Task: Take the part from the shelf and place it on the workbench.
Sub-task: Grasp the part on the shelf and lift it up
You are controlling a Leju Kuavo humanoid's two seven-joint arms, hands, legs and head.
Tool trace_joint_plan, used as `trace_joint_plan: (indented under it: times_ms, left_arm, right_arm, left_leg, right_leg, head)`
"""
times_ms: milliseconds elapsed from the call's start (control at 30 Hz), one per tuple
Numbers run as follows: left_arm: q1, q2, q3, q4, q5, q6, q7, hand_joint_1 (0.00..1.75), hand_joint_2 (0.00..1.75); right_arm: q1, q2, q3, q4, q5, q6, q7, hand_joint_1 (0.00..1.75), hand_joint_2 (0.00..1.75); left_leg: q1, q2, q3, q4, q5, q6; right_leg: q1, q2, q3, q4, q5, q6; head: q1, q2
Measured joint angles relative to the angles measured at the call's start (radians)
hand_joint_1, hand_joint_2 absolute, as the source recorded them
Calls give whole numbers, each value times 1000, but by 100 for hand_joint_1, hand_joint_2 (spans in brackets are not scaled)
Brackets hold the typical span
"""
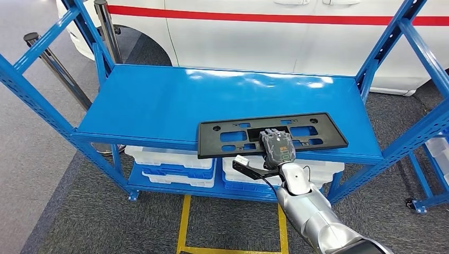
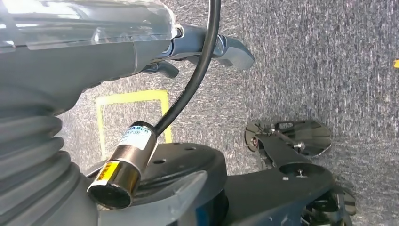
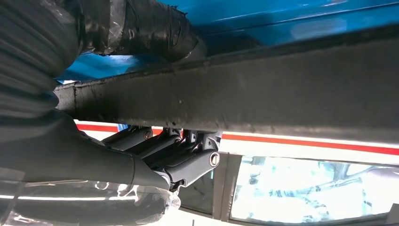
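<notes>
Blue shelf (image 1: 159,100) (glossy top); black part (image 1: 222,138) flat at its front edge

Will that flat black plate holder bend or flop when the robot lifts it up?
Probably not much. The black frame looks like thin molded plastic with big cutouts, so it is likely light and fairly stiff. The right hand grips it near the middle of its front edge, so the long ends might sag or wobble a little. It could slide easily on the glossy blue shelf.
</notes>
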Motion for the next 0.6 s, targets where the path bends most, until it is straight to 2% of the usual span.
trace_joint_plan:
  times_ms: [600]
  left_arm:
    - [-1, 0, -1, 0, 2, -18, 41, 0, 175]
  right_arm:
    - [6, 0, 22, -17, 2, -38, 0, 120, 175]
  left_leg:
    - [0, 0, 0, 0, 0, 0]
  right_leg:
    - [0, 0, 0, 0, 0, 0]
  head:
    - [0, 0]
